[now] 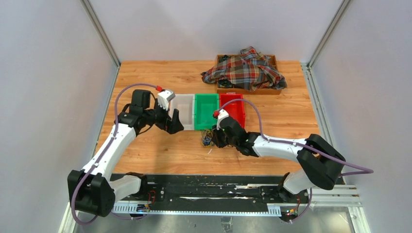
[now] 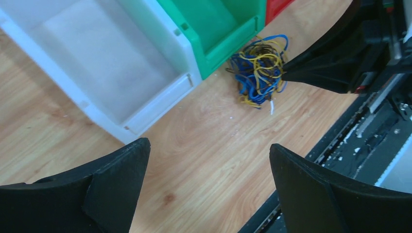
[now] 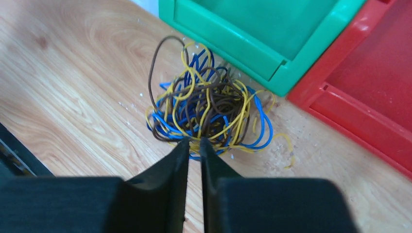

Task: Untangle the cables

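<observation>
thin brown, blue and yellow cables (image 3: 209, 109) lie tangled just left of the right claw (image 3: 194, 141), its jaws a slit, grip unclear.

The cables (image 3: 209, 116) lie just before the middle bin (image 1: 206, 110).

Top view: high, from near edge, down over whole table (image 1: 160, 145). Wrist views: close, tilted down. Shared: cables (image 1: 208, 138), green bin (image 1: 206, 110).
</observation>
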